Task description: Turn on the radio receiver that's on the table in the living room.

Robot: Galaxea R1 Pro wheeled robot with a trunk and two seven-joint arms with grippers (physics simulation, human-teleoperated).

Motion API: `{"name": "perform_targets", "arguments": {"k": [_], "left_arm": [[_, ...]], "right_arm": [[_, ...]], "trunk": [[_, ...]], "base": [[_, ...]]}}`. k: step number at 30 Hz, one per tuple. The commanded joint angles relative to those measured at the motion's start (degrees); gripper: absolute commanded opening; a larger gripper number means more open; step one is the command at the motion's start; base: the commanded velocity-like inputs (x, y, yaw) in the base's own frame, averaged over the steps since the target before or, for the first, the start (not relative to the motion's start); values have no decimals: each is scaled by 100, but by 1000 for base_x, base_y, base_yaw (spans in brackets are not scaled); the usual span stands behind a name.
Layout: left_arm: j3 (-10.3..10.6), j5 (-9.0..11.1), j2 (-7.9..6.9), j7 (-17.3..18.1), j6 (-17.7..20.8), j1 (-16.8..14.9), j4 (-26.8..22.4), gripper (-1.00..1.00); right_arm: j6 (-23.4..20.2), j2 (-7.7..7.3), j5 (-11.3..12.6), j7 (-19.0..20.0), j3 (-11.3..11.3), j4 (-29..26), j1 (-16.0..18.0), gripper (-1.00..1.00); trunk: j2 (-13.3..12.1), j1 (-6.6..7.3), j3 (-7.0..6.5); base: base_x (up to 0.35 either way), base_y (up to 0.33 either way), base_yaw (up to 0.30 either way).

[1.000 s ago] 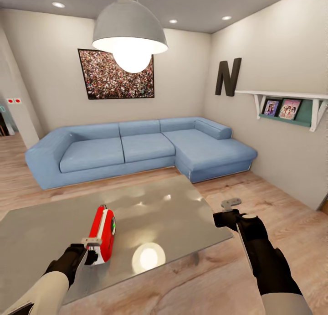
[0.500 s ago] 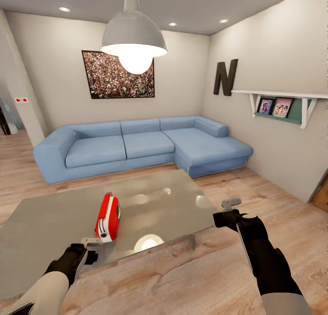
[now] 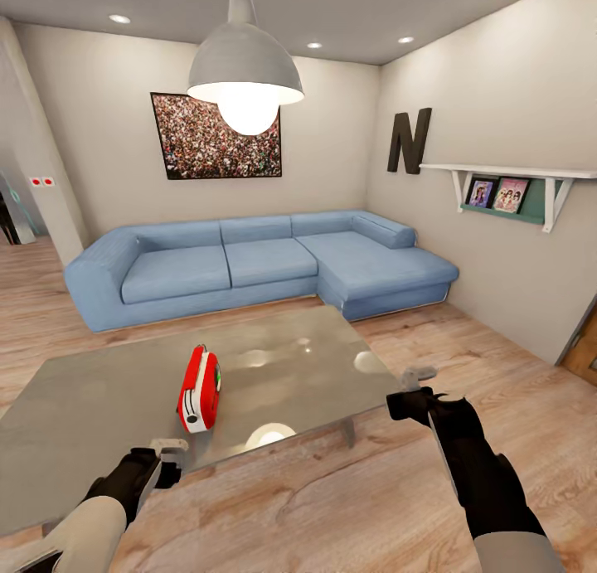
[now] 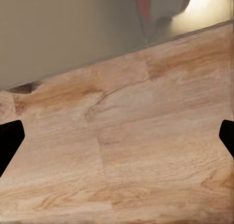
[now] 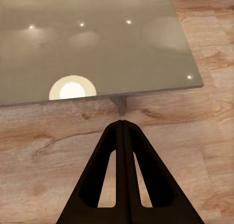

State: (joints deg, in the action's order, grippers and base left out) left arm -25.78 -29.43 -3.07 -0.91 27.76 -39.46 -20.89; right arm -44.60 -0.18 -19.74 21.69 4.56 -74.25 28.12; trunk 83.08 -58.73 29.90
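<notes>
Two arms reach out low in the head view, over light wood plank floor (image 3: 332, 507), short of the large low table with the glossy grey reflective top (image 3: 108, 399). On that top stands the small red radio receiver with white sides (image 3: 199, 389), upright, near the front edge and left of the middle, beside the bright reflection of the white pendant lamp (image 3: 245, 67) that hangs above. The left gripper (image 3: 170, 450) hangs just in front of the table edge, below the radio and apart from it; in the left wrist view its two black fingertips (image 4: 10, 139) sit at opposite edges of the picture, spread wide, with bare floor between them and a red reflection in the table top. The right gripper (image 3: 417, 380) is off the table's right front corner; in the right wrist view its dark fingers (image 5: 129, 185) lie pressed together, closed on nothing, pointing at the table edge and a grey leg (image 5: 119, 104). Behind the table sits the blue L-shaped sofa (image 3: 257, 266) against beige walls, with the crowd picture (image 3: 215, 136), the black letter N (image 3: 410, 140) and a white wall shelf with framed photos (image 3: 510, 193).
</notes>
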Motion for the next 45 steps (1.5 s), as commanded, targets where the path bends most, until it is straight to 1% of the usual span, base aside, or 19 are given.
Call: {"name": "perform_targets", "arguments": {"k": [1, 3, 6, 7, 9, 10, 13, 17, 20, 21, 28, 33, 34, 36, 40, 42, 43, 44, 45], "left_arm": [[-4, -1, -6, 2, -279, 0, 302, 100], [-5, -1, -19, 3, -653, 1, 659, 100], [-5, -1, -146, 3, -1215, 23, 1342, 100], [0, -1, -308, 3, -1816, 41, 2017, 100], [2, 3, -426, 3, -2140, 116, 2313, 100], [-1, 6, -493, 3, -2330, 305, 2431, 100], [-4, 13, -575, 9, -2476, 561, 2484, 100], [-2, 26, -710, 22, -2847, 936, 2506, 100], [1, 32, -821, 28, -2969, 1190, 2509, 100], [2, 34, -912, 29, -3013, 1458, 2510, 100], [3, 36, -1233, 22, -3004, 1944, 2518, 100], [3, 36, -1279, -37, -2962, 2294, 2524, 100], [5, 33, -1271, -54, -2954, 2468, 2527, 100], [12, 21, -1211, -44, -2955, 2560, 2528, 100], [35, -16, -922, -26, -2960, 2629, 2528, 100], [37, -17, -861, -28, -2960, 2633, 2528, 100], [37, -15, -827, -30, -2960, 2635, 2528, 100], [38, -12, -801, -31, -2960, 2636, 2528, 100], [38, -11, -781, -31, -2961, 2636, 2528, 100]], "right_arm": [[399, -9, -7, -9, 5, 455, 0, -100], [790, -34, -14, -24, 16, 982, 0, -100], [1420, -115, -19, -49, 28, 1924, 0, -100], [2157, -302, -20, -70, 32, 3000, 0, -100], [2675, -412, -21, -80, 35, 3725, 0, -100], [3168, -532, -21, -87, 66, 4430, 0, -100], [3804, -718, -21, -113, 203, 5377, 0, -100], [5091, -1033, -18, -271, 450, 6849, -3, -100], [5610, -1186, -7, -424, 501, 7204, -70, -100], [5754, -1232, -4, -484, 517, 7296, -243, -100], [5746, -1262, 5, -1000, 528, 7337, -533, -100], [5147, -1262, 5, -1170, 523, 7340, -720, -100], [4609, -1253, 5, -1190, 519, 7341, -756, -100], [4309, -1221, 1, -1186, 510, 7337, -766, -100], [4155, -1008, -3, -1176, 503, 7321, -773, -100], [4182, -871, -3, -1176, 504, 7321, -773, -100], [4214, -694, -3, -1176, 506, 7320, -773, -100], [4263, -439, -3, -1175, 508, 7320, -773, -100], [4288, -298, -3, -1172, 509, 7320, -773, -100]], "trunk": [[0, 0, 0], [0, 0, 0], [0, 0, 0], [0, 0, 0], [0, 0, 0], [0, 0, 0], [0, 0, 0], [0, 0, 0], [0, 0, 0], [0, 0, 0], [0, 0, 0], [0, 0, 0], [0, 0, 0], [0, 0, 0], [0, 0, 0], [0, 0, 0], [0, 0, 0], [0, 0, 0], [0, 0, 0]], "base": [[0, 0, 0], [0, 0, 0], [0, 0, 0], [0, 0, 0], [0, 0, 0], [0, 0, 0], [0, 0, 0], [0, 0, 0], [0, 0, 0], [0, 0, 0], [0, 0, 0], [0, 0, 0], [0, 0, 0], [0, 0, 0], [0, 0, 0], [0, 0, 0], [0, 0, 0], [0, 0, 0], [0, 0, 0]]}}
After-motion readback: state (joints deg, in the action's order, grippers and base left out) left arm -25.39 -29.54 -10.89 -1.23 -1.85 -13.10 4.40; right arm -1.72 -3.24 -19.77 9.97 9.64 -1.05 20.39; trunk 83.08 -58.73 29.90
